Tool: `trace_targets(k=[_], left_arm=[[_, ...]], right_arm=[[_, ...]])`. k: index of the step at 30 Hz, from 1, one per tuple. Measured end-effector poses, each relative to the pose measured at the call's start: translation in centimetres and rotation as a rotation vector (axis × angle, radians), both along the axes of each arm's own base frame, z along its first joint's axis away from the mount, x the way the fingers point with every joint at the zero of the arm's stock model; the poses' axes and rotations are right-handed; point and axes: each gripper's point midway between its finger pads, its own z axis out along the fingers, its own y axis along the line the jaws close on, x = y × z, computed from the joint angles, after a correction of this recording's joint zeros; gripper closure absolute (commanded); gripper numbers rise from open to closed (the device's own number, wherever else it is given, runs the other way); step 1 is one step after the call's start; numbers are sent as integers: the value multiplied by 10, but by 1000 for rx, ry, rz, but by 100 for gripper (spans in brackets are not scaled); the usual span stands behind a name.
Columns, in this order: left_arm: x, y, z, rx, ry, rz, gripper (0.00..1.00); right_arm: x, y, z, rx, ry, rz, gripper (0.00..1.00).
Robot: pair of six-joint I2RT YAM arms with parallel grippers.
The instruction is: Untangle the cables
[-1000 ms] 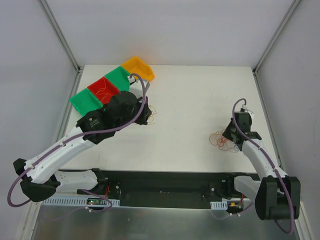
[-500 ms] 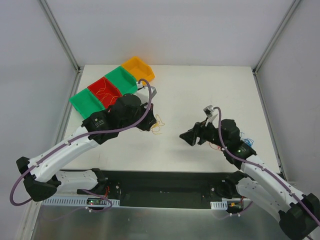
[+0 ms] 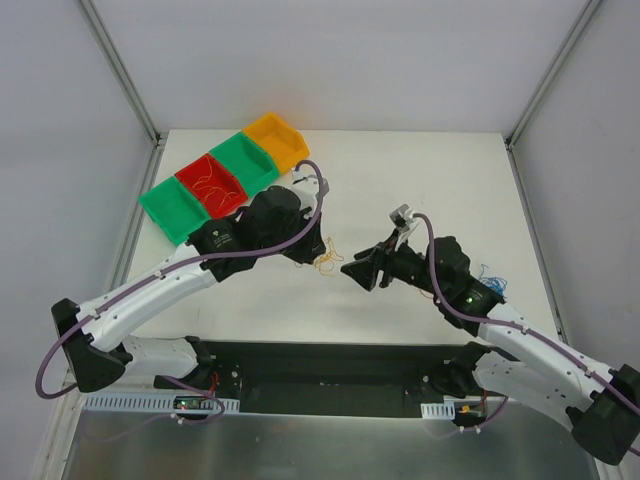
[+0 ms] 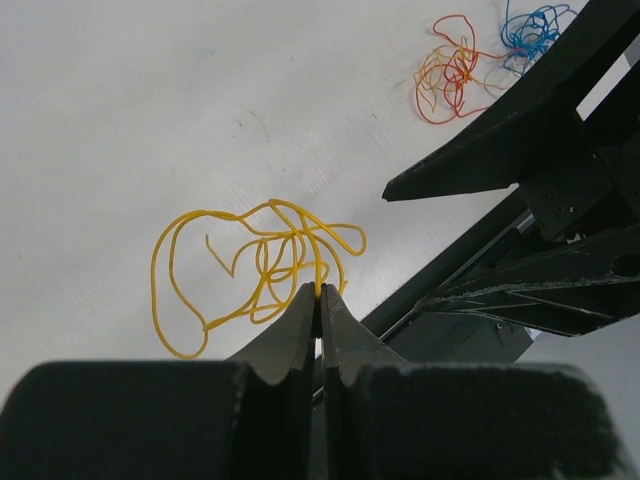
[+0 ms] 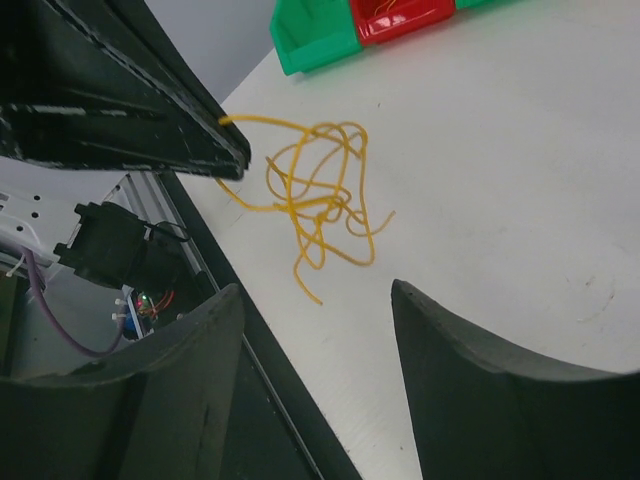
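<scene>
Left gripper (image 4: 318, 290): fingers pressed tight together, pinching one strand of the yellow cable (image 4: 285, 245) right at their tips.
Yellow cable: a loose tangle of loops hanging off those tips and spreading over the white table (image 3: 420, 180); I can't say whether the lowest loops touch the surface.
Right gripper (image 5: 318, 290): jaws standing wide apart, nothing between them, pointed at the yellow tangle from the other side.
Gap between the two: from overhead the right gripper's tips (image 3: 352, 272) sit just beside the yellow loops (image 3: 325, 262), facing the left gripper (image 3: 318, 250); no contact that I can make out.
Remaining clump (image 4: 450, 75): orange, red and yellow loops with a blue bunch just beside them, lying flat on the table, well apart from the yellow cable.
Clump from overhead: blue strands (image 3: 490, 275) and a bit of orange peek out beside the right arm; the arm covers the rest.
Bins: a diagonal row at the far left corner, orange bin (image 3: 277, 135), green bin (image 3: 245, 160), red bin (image 3: 210, 183), second green bin (image 3: 172, 208).
Red bin contents: a few thin wires.
</scene>
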Motion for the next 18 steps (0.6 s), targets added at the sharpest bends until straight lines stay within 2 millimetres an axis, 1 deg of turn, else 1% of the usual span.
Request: trace_targets(k=[5,8,10,13,15,18], left_arm=[[-1,-5,-10,9,32,-14,100],[-2,-8,-14,12,46,-24,100],[-3,-10,-15,9,52,-31,100],[-3,-11,-14,1,51,-36,100],[-4,-13,-13,-6,51,-43,100],[-5,-14,-12,-12,53,-50,100]], right_arm=[[7,7,13,-3,-35,7,42],[12,12,18,-7,-40,8,48],[16,16,20,-13,-36,8,53],[20,20,16,-28,-24,7,58],[23,22,10,-42,-11,3,66],[28,24,2,-66,1,-11,89]])
